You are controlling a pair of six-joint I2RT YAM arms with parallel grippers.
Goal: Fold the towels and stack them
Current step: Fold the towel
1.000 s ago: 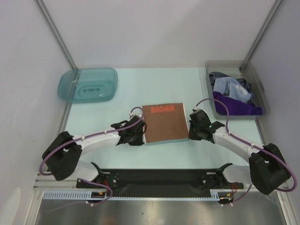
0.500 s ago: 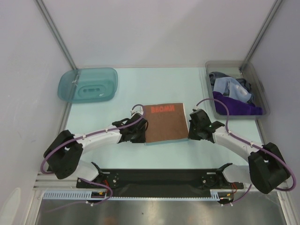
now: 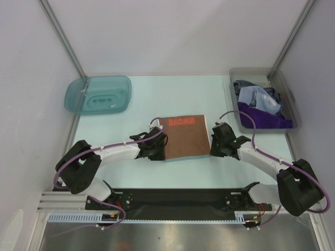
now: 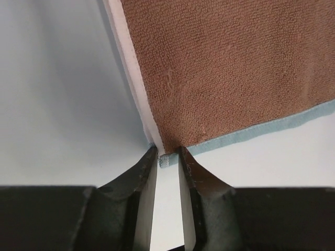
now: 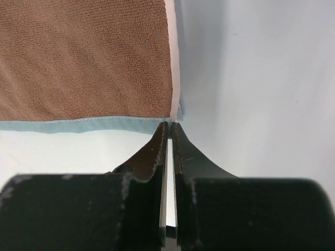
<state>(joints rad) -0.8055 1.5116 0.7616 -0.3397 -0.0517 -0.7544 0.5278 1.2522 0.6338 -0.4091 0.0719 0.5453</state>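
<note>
An orange-brown towel (image 3: 182,137) with red print lies flat on the table, with a pale blue layer showing along its near edge. My left gripper (image 3: 160,151) is at its near left corner. In the left wrist view the jaws (image 4: 167,157) stand narrowly apart with the towel (image 4: 235,68) corner between the tips. My right gripper (image 3: 212,150) is at the near right corner. In the right wrist view it (image 5: 171,125) is pinched shut on the towel (image 5: 84,57) corner. A deep purple towel (image 3: 264,117), a pale blue one (image 3: 256,97) and a grey-blue one (image 3: 245,85) lie crumpled in the bin.
A clear grey bin (image 3: 234,104) stands at the back right. A teal plastic tray (image 3: 98,94) stands upright at the back left. White walls enclose the table on the left, right and back.
My left gripper has moved right, up to the towel's near left corner, and now straddles it. My right gripper has stayed at the near right corner.
</note>
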